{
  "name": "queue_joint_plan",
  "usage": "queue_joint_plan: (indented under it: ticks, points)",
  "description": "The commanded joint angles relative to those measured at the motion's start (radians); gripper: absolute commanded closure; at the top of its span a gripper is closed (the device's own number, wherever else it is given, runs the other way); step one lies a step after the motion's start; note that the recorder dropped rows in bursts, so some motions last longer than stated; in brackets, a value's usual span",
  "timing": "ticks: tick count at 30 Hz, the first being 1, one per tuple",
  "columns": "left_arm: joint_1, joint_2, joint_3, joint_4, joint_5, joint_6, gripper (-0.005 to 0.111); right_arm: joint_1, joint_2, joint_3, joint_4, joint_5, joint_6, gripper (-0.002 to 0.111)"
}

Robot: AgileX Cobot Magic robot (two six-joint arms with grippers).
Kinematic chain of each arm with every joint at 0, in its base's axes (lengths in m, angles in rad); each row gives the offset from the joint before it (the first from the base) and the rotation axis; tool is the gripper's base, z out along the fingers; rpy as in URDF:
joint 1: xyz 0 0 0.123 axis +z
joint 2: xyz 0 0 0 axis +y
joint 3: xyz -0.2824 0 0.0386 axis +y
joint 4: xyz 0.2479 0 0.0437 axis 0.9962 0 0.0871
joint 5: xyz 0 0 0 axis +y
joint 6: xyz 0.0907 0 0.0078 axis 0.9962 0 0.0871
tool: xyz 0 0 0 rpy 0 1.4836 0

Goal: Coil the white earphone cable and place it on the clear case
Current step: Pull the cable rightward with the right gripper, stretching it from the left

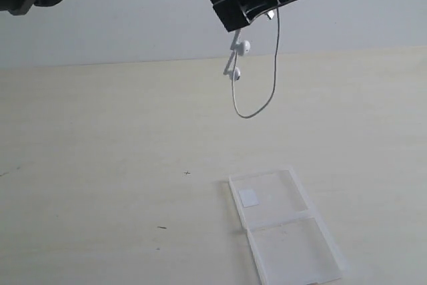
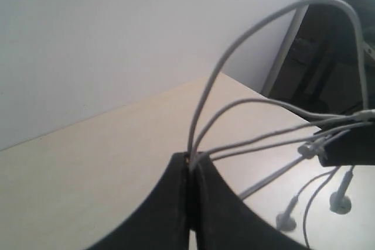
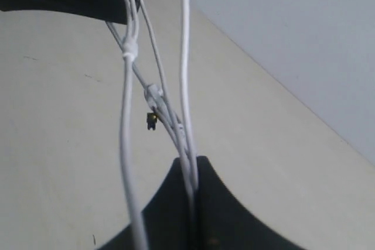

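You see the white earphone cable [image 1: 276, 58], pinched in both sets of jaws, as smooth, slightly glossy plastic sheathing. The jaws look like matt black plastic. Below them, the clear case [image 1: 287, 238] is transparent, glossy plastic. The desk [image 1: 100, 165] has a pale, matt, wood-look surface.

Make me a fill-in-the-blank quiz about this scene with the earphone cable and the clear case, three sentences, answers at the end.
1. The left tool and the right tool are both ____ on the white earphone cable.
2. The earbuds dangle beneath the ____ tool.
3. The clear case lies ____ on the table, both halves flat.
Missing words: shut; right; open.
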Motion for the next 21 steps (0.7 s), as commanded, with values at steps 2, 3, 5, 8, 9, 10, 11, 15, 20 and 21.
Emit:
queue_joint_plan:
  ticks: [2,3,5,8,9,10,11,15,20,21]
  points:
    - [0.006,-0.002,0.024,0.004,0.058,-0.004,0.107,-0.006,-0.023,0.0,-0.022,0.008,0.01,0.108]
    - [0.006,-0.002,0.027,0.004,0.061,-0.004,0.107,-0.006,-0.023,0.0,-0.022,0.01,0.01,0.108]
    - [0.006,-0.002,0.029,0.004,0.072,-0.004,0.107,-0.006,-0.024,0.0,-0.02,0.035,0.012,0.108]
    - [0.006,-0.002,0.029,-0.031,0.076,-0.004,0.107,-0.006,-0.02,0.0,0.03,0.1,0.012,0.108]
    - [0.006,-0.002,0.029,-0.04,0.076,-0.001,0.107,-0.006,-0.02,0.0,0.039,0.108,0.012,0.108]
    - [0.006,-0.002,0.029,-0.04,0.076,-0.001,0.107,-0.006,-0.02,0.0,0.046,0.108,0.012,0.108]
    - [0.006,-0.002,0.029,-0.04,0.076,-0.001,0.107,-0.006,-0.02,0.0,0.061,0.108,0.01,0.108]
    - [0.006,-0.002,0.029,-0.04,0.076,-0.001,0.107,-0.006,-0.02,0.0,0.131,0.164,-0.056,0.108]
    - [0.006,-0.002,0.029,-0.04,0.078,-0.001,0.107,-0.006,-0.021,0.0,0.197,0.246,-0.146,0.108]
    - [0.006,-0.002,0.029,-0.042,0.078,-0.001,0.107,-0.006,-0.021,0.0,0.211,0.254,-0.158,0.108]
